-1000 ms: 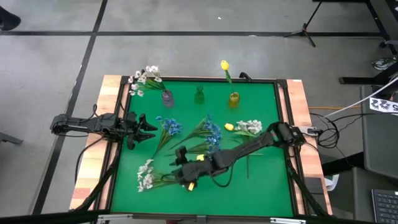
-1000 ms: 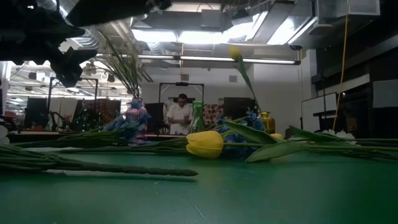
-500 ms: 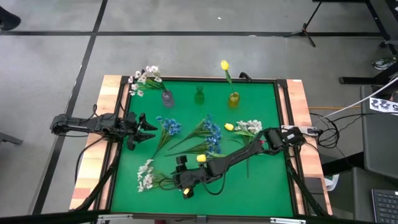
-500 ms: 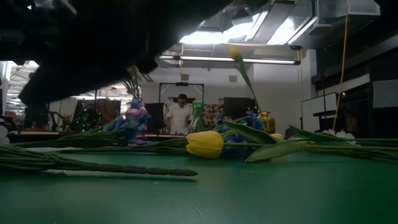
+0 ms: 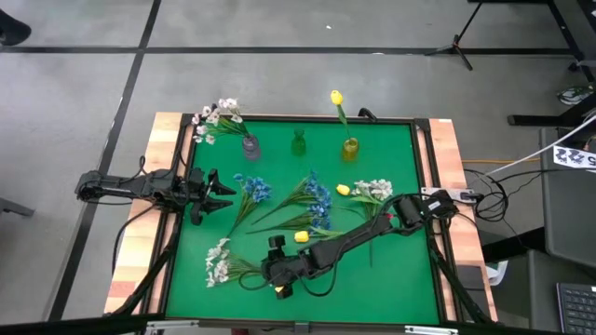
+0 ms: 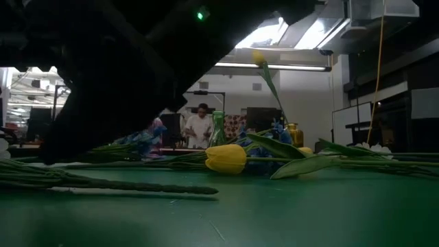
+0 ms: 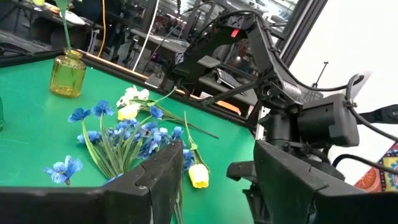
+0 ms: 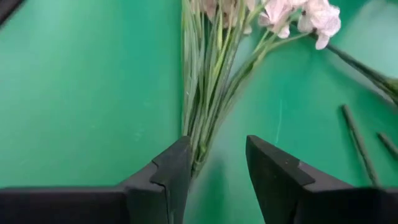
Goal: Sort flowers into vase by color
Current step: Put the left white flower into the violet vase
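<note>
White small-blossom spray [image 8: 211,74] on thin green stems lies flat on the green worktop [image 5: 391,279]; only the right wrist view shows the right pincer [image 8: 214,163] released around its stem ends.

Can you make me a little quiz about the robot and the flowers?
1. True or false: the yellow vase already holds a yellow flower.
2. Which gripper reaches over the white spray lying near the table's front edge? A) right gripper B) left gripper
3. Fill in: in the right wrist view, the stems lie between the open ____.

Key: 1 true; 2 A; 3 fingers.
</note>
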